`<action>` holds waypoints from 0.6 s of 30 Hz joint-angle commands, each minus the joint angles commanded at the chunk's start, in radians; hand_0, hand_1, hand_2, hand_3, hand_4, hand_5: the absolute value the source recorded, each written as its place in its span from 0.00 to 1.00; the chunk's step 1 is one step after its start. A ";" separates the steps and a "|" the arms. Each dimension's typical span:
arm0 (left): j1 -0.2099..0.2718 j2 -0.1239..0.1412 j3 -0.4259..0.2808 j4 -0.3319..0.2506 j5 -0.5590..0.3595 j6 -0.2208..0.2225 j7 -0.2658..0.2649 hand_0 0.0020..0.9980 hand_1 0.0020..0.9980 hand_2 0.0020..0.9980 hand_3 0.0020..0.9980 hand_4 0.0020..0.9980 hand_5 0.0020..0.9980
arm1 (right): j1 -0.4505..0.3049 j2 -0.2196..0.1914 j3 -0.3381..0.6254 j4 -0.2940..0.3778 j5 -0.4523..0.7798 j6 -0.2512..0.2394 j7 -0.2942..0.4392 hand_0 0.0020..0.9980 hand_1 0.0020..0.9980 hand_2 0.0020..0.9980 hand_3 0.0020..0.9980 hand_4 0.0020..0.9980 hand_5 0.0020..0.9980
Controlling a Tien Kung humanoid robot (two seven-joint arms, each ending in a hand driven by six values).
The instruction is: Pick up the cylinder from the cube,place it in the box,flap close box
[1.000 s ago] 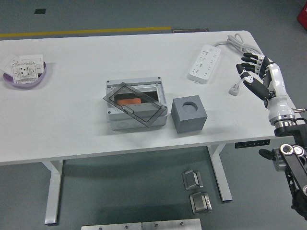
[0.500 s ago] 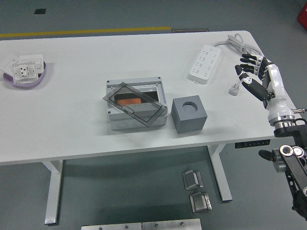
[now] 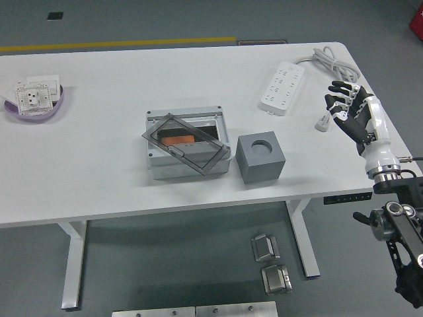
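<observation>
A grey cube point(image 3: 260, 156) with an empty round hole in its top stands right of centre on the white table point(image 3: 99, 172). Left of it sits a grey box point(image 3: 188, 144) whose dark see-through flap point(image 3: 186, 143) lies tilted over the opening. An orange cylinder point(image 3: 177, 139) shows inside the box under the flap. My right hand point(image 3: 347, 107) hovers near the table's right edge, fingers spread and holding nothing, well right of the cube. My left arm is out of sight.
A white power strip point(image 3: 286, 87) with its cable and plug point(image 3: 322, 123) lies at the back right, just left of my right hand. A purple bowl point(image 3: 36, 99) with white socket plates sits at the far left.
My right hand has turned at the wrist, its fingers now pointing more upward. The box, flap and cube have not moved.
</observation>
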 joint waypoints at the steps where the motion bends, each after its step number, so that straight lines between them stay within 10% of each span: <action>1: 0.001 -0.002 -0.004 0.000 0.004 0.000 0.001 0.63 0.64 0.64 0.70 0.67 0.30 | 0.001 0.002 -0.012 -0.002 0.025 0.007 0.003 0.49 0.62 0.70 0.68 0.75 0.35; 2: 0.002 -0.003 -0.007 0.000 0.007 0.000 0.002 0.63 0.64 0.64 0.70 0.67 0.30 | 0.002 0.004 -0.023 -0.004 0.050 0.011 0.005 0.31 0.55 0.71 0.71 0.77 0.29; 7: 0.002 -0.008 -0.011 0.000 0.012 -0.001 0.002 0.63 0.64 0.64 0.70 0.67 0.30 | 0.009 0.008 -0.074 -0.006 0.134 0.017 0.003 0.31 0.55 0.71 0.71 0.77 0.29; 8: 0.002 -0.009 -0.011 0.000 0.012 -0.001 0.002 0.63 0.64 0.64 0.70 0.67 0.29 | 0.012 0.009 -0.084 -0.007 0.136 0.016 0.001 0.65 0.66 0.72 0.76 0.76 0.20; 18: 0.002 -0.009 -0.034 0.000 0.035 0.000 0.011 0.63 0.64 0.64 0.70 0.67 0.29 | 0.060 0.019 -0.133 -0.038 -0.035 -0.050 -0.013 0.67 0.67 0.72 0.75 0.68 0.11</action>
